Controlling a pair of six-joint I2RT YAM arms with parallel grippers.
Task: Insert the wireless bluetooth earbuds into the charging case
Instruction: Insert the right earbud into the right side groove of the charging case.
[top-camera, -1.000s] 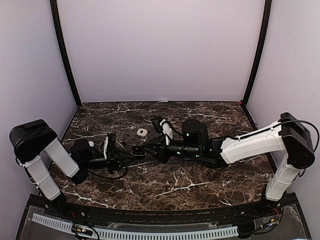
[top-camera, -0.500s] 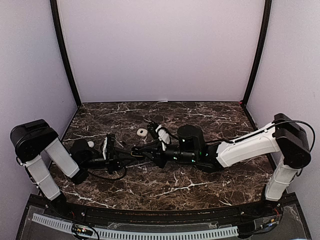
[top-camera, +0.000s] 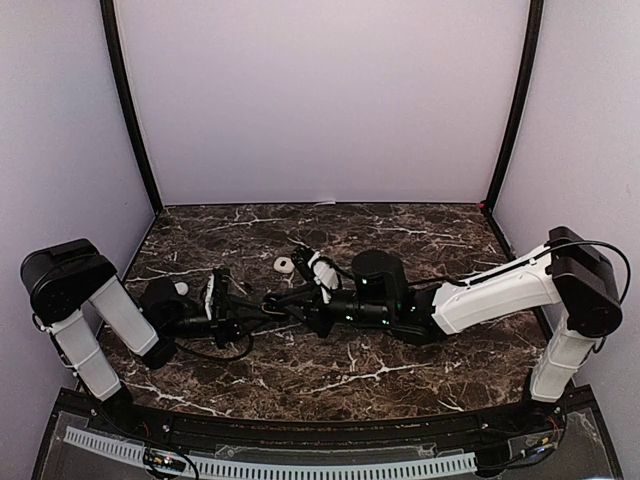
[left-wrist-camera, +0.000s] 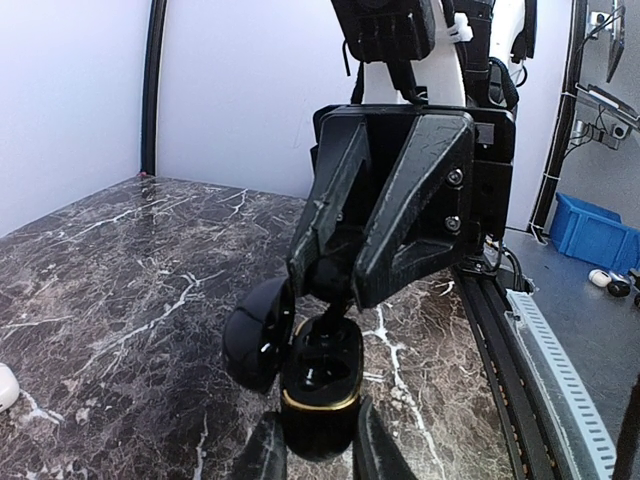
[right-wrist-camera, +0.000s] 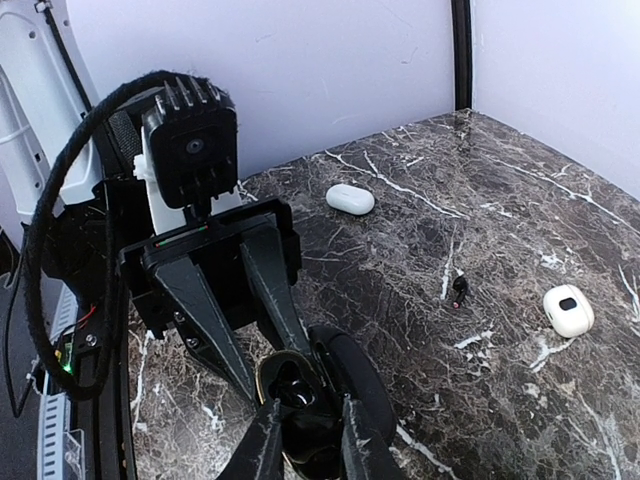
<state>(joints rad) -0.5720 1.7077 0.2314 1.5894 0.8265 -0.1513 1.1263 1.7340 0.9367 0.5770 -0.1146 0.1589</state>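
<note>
the black, rounded plastic charging case with a gold rim (left-wrist-camera: 320, 385) is clamped from the left between the fingers of the left gripper (left-wrist-camera: 318, 448) and held well above the dark marble-patterned table (top-camera: 400, 370), left of its middle, with the hinged lid (left-wrist-camera: 255, 345) swung open. the right gripper (right-wrist-camera: 305, 440) is set against it from the right, jaws narrow and tips at the mouth of the case. whether anything is pinched between them cannot be told, since everything there is dark on dark. two small white rounded plastic cases are seen lying on the table: one just far of the grippers, the other white case further left beside the left arm. the tiny dark thing (right-wrist-camera: 460, 288) on the marble is a loose black wireless bluetooth earbud. the chief risk is judged to be leverage. if the rim or lid is pushed by the right tips, the smooth case could be twisted or squeezed out of the left grip and dropped. the lid could also be knocked shut, so that the sockets are covered. should the arms be moved carelessly, the loose black earbud could be swept away across the table.
</note>
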